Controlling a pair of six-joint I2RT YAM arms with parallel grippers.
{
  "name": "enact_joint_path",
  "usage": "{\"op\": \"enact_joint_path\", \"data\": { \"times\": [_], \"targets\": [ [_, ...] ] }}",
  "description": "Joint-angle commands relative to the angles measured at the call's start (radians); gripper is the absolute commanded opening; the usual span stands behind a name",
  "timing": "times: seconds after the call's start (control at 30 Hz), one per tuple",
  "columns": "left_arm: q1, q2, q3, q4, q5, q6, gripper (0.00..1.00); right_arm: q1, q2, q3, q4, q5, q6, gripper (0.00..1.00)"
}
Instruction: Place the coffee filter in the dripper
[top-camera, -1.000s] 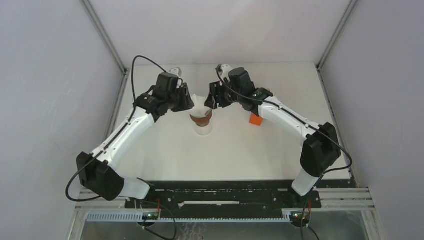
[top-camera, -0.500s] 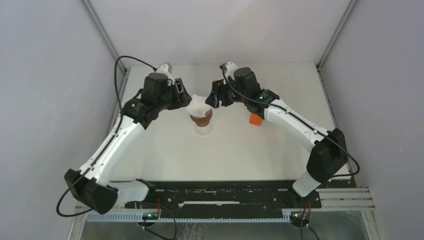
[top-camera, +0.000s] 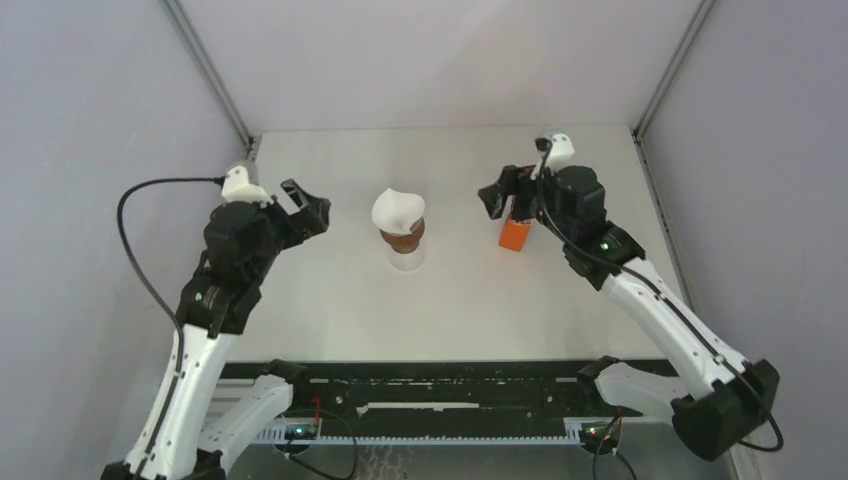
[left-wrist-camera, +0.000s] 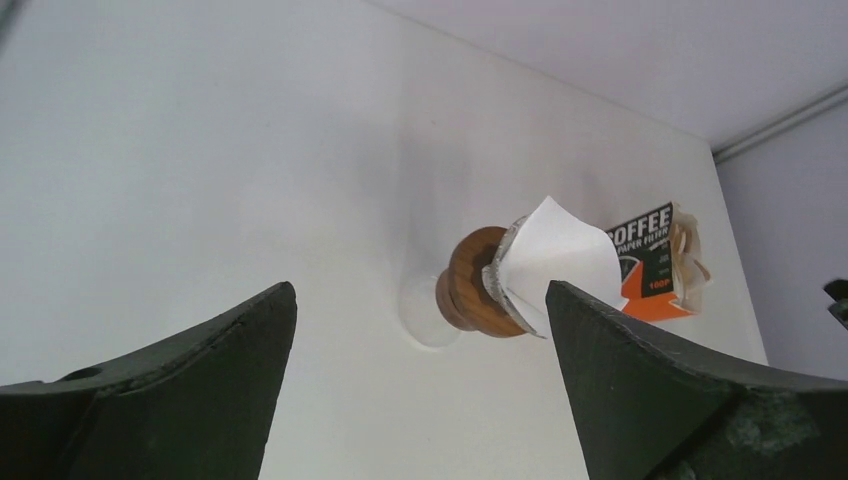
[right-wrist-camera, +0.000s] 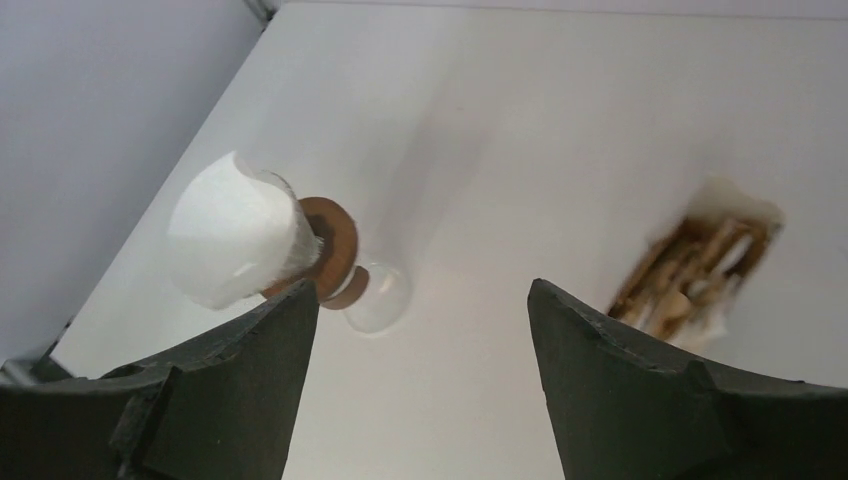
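Observation:
The white coffee filter (top-camera: 398, 208) sits as a cone in the dark-brown dripper (top-camera: 402, 238), its rim standing above it. The dripper rests on a clear glass cup (top-camera: 405, 260) at the table's middle back. My left gripper (top-camera: 312, 208) hangs open to the left of them, apart from the filter. My right gripper (top-camera: 497, 192) is open to the right, above the orange box. The left wrist view shows the filter (left-wrist-camera: 555, 262) and dripper (left-wrist-camera: 472, 285) far beyond the open left gripper (left-wrist-camera: 420, 290). The right wrist view shows the filter (right-wrist-camera: 232, 245) and dripper (right-wrist-camera: 335, 260) beyond the open right gripper (right-wrist-camera: 422, 288).
A small orange box (top-camera: 514, 235) of brown-edged filters stands right of the dripper, just under my right wrist; its open top (right-wrist-camera: 700, 265) shows in the right wrist view. Grey walls close the table (top-camera: 450, 310) on both sides and the back.
Both grippers opened wider and drew back from the filter, the left one leftwards, the right one rightwards. The filter stays in the dripper.

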Motion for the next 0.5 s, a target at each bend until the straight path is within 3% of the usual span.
{"op": "enact_joint_path", "data": {
  "times": [0.0,0.1,0.13,0.17,0.47],
  "targets": [
    [0.007,-0.161,-0.068,0.027,-0.121,0.067,1.00,-0.009,-0.159,-0.099,0.038,0.155,-0.030,0.87],
    [0.006,-0.285,-0.138,0.055,-0.169,0.105,1.00,-0.011,-0.278,-0.181,0.037,0.245,-0.024,0.89],
    [0.007,-0.328,-0.161,0.068,-0.183,0.116,1.00,-0.011,-0.319,-0.205,0.033,0.272,-0.021,0.98],
    [0.008,-0.370,-0.186,0.078,-0.200,0.127,1.00,-0.010,-0.354,-0.229,0.029,0.296,-0.021,1.00],
    [0.007,-0.632,-0.340,0.100,-0.317,0.193,1.00,-0.011,-0.626,-0.409,0.020,0.414,-0.018,1.00]
  ]
}}
